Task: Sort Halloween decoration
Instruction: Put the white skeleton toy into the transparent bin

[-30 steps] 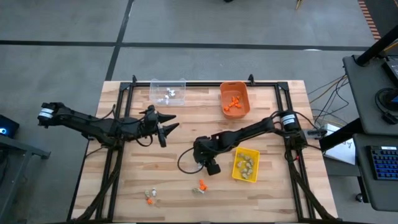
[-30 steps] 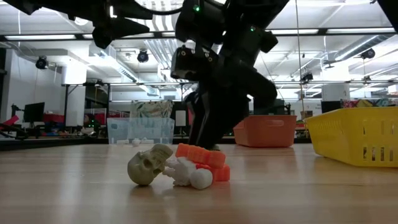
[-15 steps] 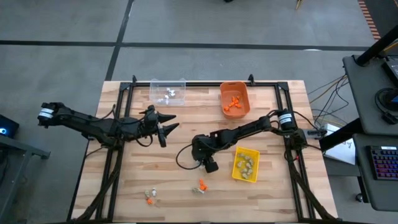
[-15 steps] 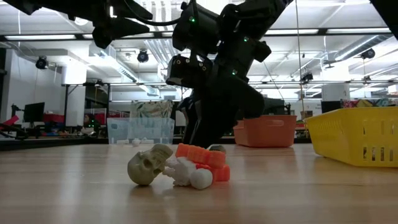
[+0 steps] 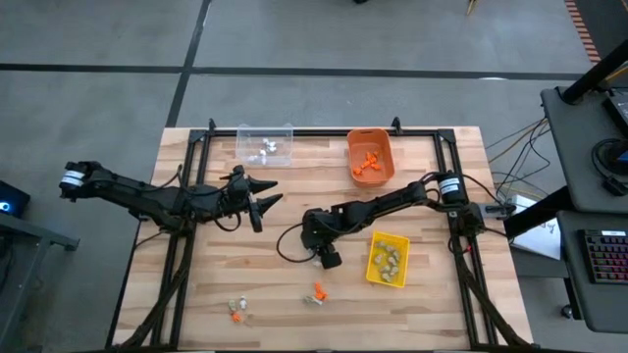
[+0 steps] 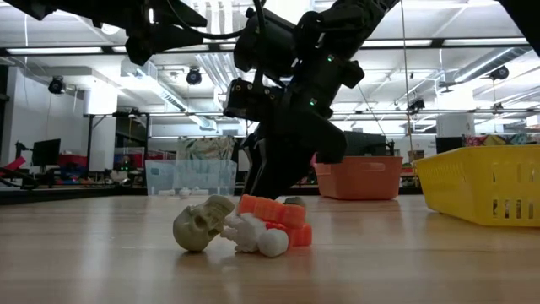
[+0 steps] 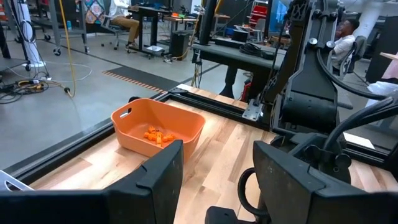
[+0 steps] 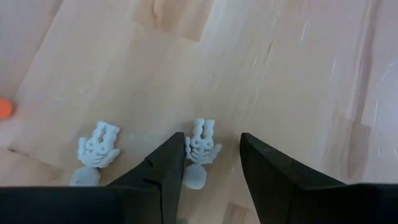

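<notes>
The Halloween decoration is tiny trinkets. One cluster (image 5: 316, 293) lies near the table's front edge and another (image 5: 237, 312) to its left. The low view shows a tan skull (image 6: 202, 224), a white skeleton (image 6: 257, 237) and an orange piece (image 6: 276, 214) lying together on the wood. My right gripper (image 5: 330, 259) hangs open over the table's middle, slanting down. In its wrist view one white skeleton (image 8: 200, 149) lies beyond the gap between the fingers, and another (image 8: 97, 149) lies beside it. My left gripper (image 5: 260, 204) waits open and level at the centre left.
A clear bin (image 5: 265, 144) with white pieces and an orange bin (image 5: 370, 157) with orange pieces stand at the far edge. A yellow bin (image 5: 388, 260) with tan pieces stands right of my right gripper. A black frame (image 5: 294, 133) borders the table.
My right gripper has shifted a little toward the table's far edge, still open and slanting down. The trinkets lie where they were.
</notes>
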Controlling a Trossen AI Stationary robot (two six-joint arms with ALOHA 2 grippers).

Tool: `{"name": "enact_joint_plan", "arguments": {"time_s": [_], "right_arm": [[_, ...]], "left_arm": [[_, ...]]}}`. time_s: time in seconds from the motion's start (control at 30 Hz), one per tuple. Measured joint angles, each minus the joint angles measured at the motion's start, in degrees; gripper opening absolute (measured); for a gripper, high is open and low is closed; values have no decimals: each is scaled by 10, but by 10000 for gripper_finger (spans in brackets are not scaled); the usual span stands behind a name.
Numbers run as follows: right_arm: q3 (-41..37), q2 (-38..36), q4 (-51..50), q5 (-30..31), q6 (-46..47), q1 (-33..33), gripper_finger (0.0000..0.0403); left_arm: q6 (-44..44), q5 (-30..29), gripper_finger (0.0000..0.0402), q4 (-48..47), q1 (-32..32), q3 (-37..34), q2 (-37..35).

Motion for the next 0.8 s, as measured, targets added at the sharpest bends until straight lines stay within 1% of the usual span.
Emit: {"name": "enact_joint_plan", "arguments": {"time_s": [0.3, 0.37, 0.5, 0.53, 0.8], "right_arm": [[-1, 0, -2, 0, 4, 0, 145], [-1, 2, -2, -4, 4, 0, 125], [-1, 9, 2, -39, 0, -3, 40], [-1, 11, 4, -43, -3, -4, 27], [2, 4, 4, -43, -4, -11, 22]], "left_arm": [[0, 0, 176, 0, 0, 0, 0], [0, 0, 176, 0, 0, 0, 0], [0, 0, 176, 0, 0, 0, 0], [0, 0, 176, 0, 0, 0, 0], [5, 0, 176, -1, 0, 0, -9]]}}
